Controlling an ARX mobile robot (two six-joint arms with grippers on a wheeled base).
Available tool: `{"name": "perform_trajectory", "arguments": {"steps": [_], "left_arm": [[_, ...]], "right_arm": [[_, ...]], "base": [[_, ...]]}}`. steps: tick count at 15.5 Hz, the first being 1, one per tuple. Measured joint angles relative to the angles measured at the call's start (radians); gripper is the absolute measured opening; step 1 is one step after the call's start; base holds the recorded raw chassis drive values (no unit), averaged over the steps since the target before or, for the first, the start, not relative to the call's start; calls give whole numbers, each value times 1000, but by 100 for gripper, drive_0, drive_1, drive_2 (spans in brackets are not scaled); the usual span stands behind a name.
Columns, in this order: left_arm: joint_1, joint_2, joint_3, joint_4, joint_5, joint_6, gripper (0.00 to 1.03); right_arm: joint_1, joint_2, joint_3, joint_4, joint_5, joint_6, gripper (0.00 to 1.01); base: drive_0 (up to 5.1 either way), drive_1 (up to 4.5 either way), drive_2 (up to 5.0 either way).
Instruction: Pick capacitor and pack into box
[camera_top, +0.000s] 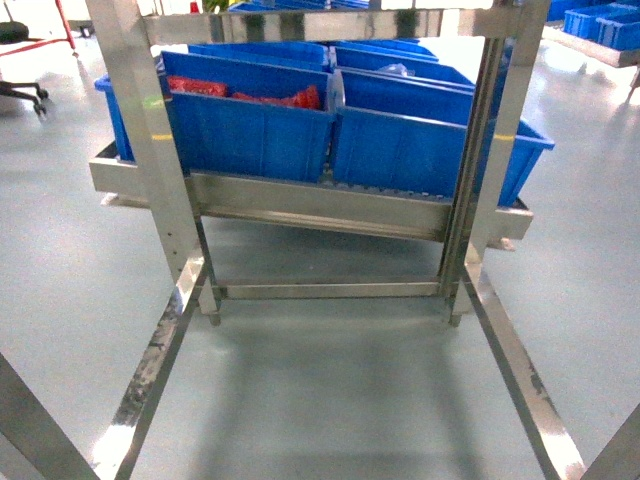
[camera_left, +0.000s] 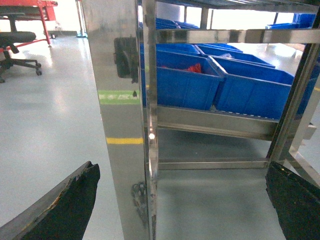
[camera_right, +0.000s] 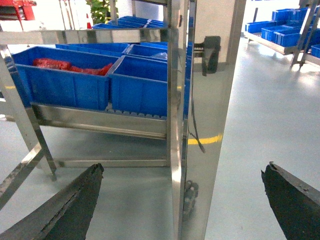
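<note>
Red-orange parts heaped in the big blue plastic bin (camera_top: 250, 130) on the steel rack (camera_top: 300, 200), likely capacitors, lie ahead, nearer the left gripper (camera_left: 175, 210), while both it and the right gripper (camera_right: 180, 210) gape wide and empty; no pink box shows.

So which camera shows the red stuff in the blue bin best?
The head and right wrist views, about equally: each shows a strip of the red stuff over the blue bin's rim; the left wrist view only a small peek.
</note>
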Motion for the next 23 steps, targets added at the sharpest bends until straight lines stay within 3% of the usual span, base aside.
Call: {"name": "perform_trajectory", "arguments": {"steps": [23], "left_arm": [[0,0,0,8,0,0,98]], "right_arm": [[0,0,0,6,0,-1,98]], "base": [[0,0,0]]}}
